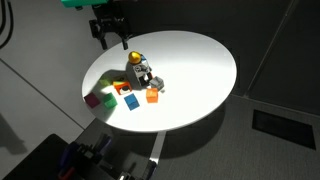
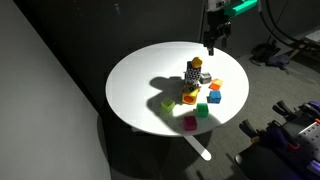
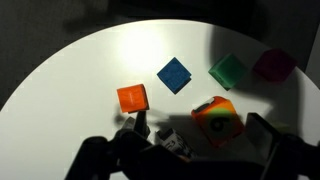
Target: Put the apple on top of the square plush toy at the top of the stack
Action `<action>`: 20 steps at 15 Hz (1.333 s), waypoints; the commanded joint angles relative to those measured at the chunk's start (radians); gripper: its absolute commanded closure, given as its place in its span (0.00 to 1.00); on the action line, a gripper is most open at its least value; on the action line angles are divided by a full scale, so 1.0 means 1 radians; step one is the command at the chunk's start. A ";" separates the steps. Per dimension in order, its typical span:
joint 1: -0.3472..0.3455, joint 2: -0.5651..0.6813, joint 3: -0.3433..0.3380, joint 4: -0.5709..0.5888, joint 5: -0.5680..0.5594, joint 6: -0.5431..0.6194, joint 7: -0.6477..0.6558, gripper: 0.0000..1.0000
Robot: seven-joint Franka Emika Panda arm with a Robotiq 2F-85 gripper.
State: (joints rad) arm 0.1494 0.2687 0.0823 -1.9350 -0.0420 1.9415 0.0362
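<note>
one apple on top of the stack, claw apart and empty

the apple (image 2: pixel 197 62) rests on the square plush toy (image 2: pixel 194 70), the uppermost piece of the stack (image 2: pixel 192 80), near the middle of the round white table (image 2: pixel 135 75). the gripper (image 1: pixel 113 42) hangs above the table's far edge, well apart from the stack in both exterior views, its jaws spread wide with nothing between them. in the wrist view its dark fingers (image 3: pixel 95 158) frame an orange cube (image 3: pixel 132 97), a blue cube (image 3: pixel 175 75), a green cube (image 3: pixel 228 70) and a magenta cube (image 3: pixel 272 65), loose on the table.
</note>
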 commanded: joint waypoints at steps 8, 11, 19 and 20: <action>-0.030 -0.243 0.007 -0.231 0.040 -0.005 -0.058 0.00; -0.033 -0.303 0.005 -0.281 0.041 0.003 -0.071 0.00; -0.042 -0.430 -0.001 -0.371 0.049 0.071 -0.037 0.00; -0.044 -0.439 -0.002 -0.378 0.050 0.085 -0.035 0.00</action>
State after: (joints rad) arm 0.1184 -0.1116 0.0818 -2.2643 -0.0120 1.9804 -0.0039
